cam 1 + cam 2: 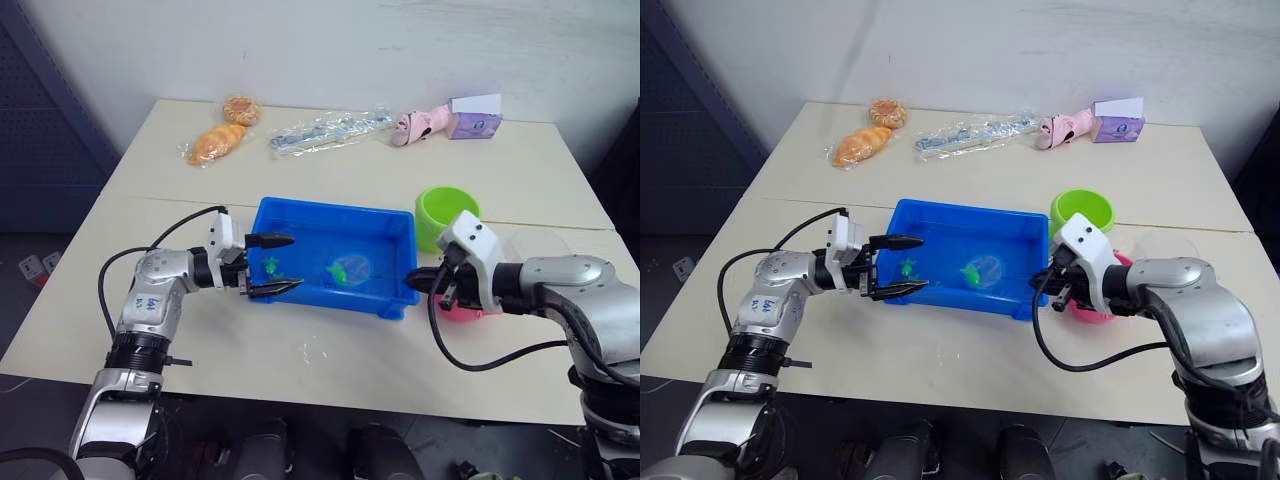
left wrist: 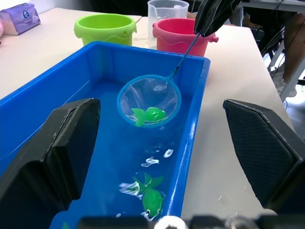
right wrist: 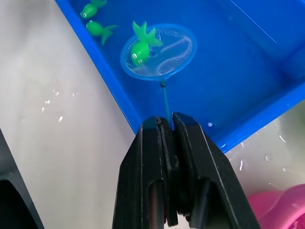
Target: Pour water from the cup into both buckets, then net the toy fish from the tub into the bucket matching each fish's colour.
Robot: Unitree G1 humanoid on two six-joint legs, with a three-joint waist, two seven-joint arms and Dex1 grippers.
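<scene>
Presently the right claw (image 3: 165, 125) is pinching the thin handle of the net (image 3: 159, 51), its fingers pressed together on it; the hoop lies inside the blue tub (image 1: 300, 215) with one green fish (image 3: 140, 45) on its mesh; two more green fish (image 3: 95, 19) sit in the tub's water toward the robot's left end; the left claw (image 1: 272, 265) hangs spread at that end of the tub, gripping nothing; the lime green bucket (image 2: 105, 28), pink bucket (image 2: 181, 36) and clear cup (image 2: 167, 12) stand together on the table (image 1: 330, 360) just beyond the tub's right end.
</scene>
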